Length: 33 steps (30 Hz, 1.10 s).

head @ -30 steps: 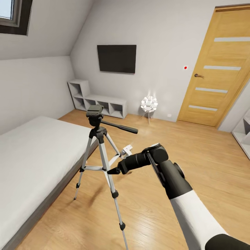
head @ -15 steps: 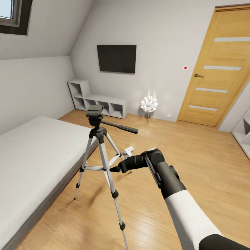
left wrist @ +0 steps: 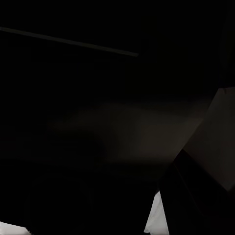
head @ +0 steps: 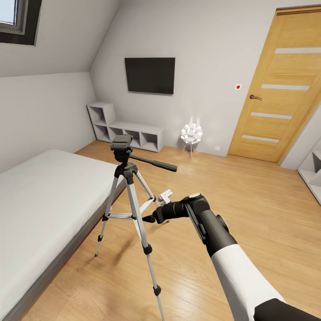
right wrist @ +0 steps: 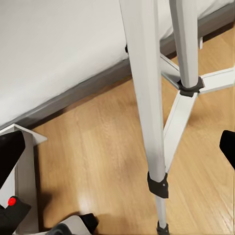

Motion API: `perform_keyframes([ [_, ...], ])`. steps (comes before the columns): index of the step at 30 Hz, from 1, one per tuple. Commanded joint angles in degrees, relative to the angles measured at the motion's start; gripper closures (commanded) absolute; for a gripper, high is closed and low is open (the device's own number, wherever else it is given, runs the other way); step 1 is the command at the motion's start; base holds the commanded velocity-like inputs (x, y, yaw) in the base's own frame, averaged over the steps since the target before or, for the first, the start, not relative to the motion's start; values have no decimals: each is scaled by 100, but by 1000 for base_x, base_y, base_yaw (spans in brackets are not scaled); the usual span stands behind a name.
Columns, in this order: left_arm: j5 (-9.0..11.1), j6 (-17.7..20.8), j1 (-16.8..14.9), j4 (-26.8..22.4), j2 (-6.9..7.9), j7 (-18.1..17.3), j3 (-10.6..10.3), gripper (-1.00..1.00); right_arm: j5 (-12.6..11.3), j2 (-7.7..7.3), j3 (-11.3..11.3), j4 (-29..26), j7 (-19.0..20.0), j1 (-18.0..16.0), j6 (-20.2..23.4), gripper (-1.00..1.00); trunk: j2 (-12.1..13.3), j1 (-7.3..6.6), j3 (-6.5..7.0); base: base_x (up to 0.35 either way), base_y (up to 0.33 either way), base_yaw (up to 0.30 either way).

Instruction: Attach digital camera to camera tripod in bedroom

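The camera tripod [head: 129, 187] stands on the light wood floor [head: 249, 214] just beside the low grey bed [head: 40, 200], its three silver legs spread and its black head upright with the pan handle [head: 154, 163] sticking out toward the door side. Nothing sits on the head.

The right arm reaches in low from the robot's right, and its hand [head: 149, 218] hovers close to the tripod's near legs, at about the height of the centre brace. In the right wrist view a silver leg [right wrist: 147, 98] and the brace [right wrist: 188, 88] run close in front of the hand, with the bed's edge behind them. At one edge of that view sits a black shape with a small red dot [right wrist: 11, 201], beside something white; I cannot tell whether it is the digital camera. From these pictures I cannot tell how far the right hand is open or whether it holds anything.

The left wrist view is almost wholly dark.

Farther off, a wall TV [head: 150, 75] hangs above low white shelving [head: 125, 129], a small white spiky lamp [head: 191, 133] stands by the wall, and a wooden door [head: 281, 84] is shut.
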Motion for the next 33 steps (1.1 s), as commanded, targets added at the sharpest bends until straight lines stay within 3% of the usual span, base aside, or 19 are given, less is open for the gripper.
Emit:
perform_keyframes([
  [1,-13,-16,-3,1,-2,-1,34,100,55,3,-4,46,25,-5,-95,-100,-11,3,-11,0,0,0],
  [10,-16,-16,-3,-1,6,-1,41,100,18,3,-2,1050,-691,-5,-1190,-100,-11,3,-11,0,0,0],
  [21,-18,-16,-3,-2,7,-1,37,100,6,3,-94,1244,-828,-5,-1361,-100,-11,3,-11,0,0,0],
  [27,-19,-16,-3,-4,7,-1,39,100,-5,3,-85,1616,-1265,-5,-1587,-100,-11,3,-11,0,0,0],
  [33,-20,-16,-3,-2,7,-1,38,100,-563,3,-44,1689,-1508,-5,-1649,-100,-11,3,-11,0,0,0],
])
